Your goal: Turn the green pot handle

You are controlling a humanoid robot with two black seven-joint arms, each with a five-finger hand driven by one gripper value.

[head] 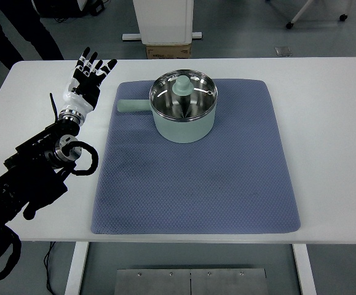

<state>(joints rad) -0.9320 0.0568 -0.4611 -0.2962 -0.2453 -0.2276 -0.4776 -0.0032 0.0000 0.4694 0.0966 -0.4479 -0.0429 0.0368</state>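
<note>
A pale green pot (184, 117) with a glass lid and a green knob (182, 86) stands on the far middle of a blue mat (196, 166). Its green handle (133, 106) points left. My left hand (89, 77) is open with its fingers spread, raised over the table to the left of the handle and apart from it. It holds nothing. The left arm (36, 166) reaches in from the lower left. The right arm is out of view.
The white table (331, 123) lies around the mat. A white pedestal (163, 21) with a cardboard box (168, 51) at its foot stands beyond the far edge. A person's dark legs (18, 31) show at the top left.
</note>
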